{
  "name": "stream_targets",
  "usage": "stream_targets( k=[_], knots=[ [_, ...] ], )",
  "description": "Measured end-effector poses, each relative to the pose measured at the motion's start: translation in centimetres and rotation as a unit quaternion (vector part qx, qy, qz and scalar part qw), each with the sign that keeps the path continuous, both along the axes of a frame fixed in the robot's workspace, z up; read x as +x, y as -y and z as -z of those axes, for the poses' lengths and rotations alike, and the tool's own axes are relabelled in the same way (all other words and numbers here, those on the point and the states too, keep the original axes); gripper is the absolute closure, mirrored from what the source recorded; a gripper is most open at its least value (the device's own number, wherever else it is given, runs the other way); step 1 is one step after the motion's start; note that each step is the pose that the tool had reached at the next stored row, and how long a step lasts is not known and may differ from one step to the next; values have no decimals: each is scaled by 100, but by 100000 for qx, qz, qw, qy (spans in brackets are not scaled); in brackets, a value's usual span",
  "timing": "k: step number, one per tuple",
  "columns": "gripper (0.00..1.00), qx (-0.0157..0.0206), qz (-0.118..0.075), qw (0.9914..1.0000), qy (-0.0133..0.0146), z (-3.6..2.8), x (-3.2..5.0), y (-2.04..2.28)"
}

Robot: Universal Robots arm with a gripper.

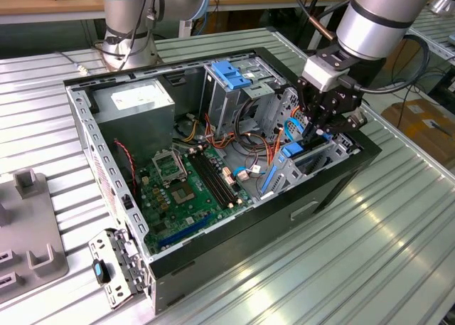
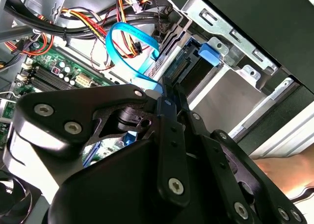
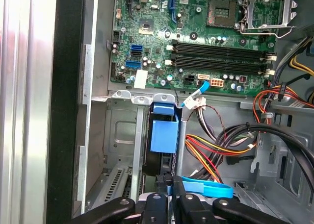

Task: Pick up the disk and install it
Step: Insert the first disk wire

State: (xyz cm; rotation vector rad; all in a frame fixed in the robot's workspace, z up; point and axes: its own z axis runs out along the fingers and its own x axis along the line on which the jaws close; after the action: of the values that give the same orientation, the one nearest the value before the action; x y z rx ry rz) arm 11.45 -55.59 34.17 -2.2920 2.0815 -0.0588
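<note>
The disk (image 3: 164, 133) stands on edge in the drive bay at the corner of the open computer case (image 1: 334, 183), its blue plastic carrier facing up. In the exterior view the disk (image 1: 290, 154) sits low in the bay on that view's right, with my gripper (image 1: 316, 131) directly above it. In both wrist views the black fingers (image 3: 177, 194) are pinched together on the disk's rear edge. My gripper (image 3: 171, 182) is shut on the disk, as is my gripper (image 2: 166, 94) in the second wrist view, where the disk's (image 2: 194, 62) connector end reaches into the metal bay.
A flat blue data cable (image 3: 206, 187) loops right beside the fingers, with red, yellow and black wire bundles (image 3: 221, 145) close by. The motherboard (image 1: 185, 186) covers part of the case floor. A grey power-supply box (image 1: 135, 101) and a cage with a blue top (image 1: 231, 76) stand further back.
</note>
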Motion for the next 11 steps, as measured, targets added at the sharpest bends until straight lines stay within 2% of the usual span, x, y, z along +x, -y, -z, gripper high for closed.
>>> stream_targets(
  k=[11],
  knots=[
    [84, 23, -5, 100000, 1, 10, 0, 0]
  ],
)
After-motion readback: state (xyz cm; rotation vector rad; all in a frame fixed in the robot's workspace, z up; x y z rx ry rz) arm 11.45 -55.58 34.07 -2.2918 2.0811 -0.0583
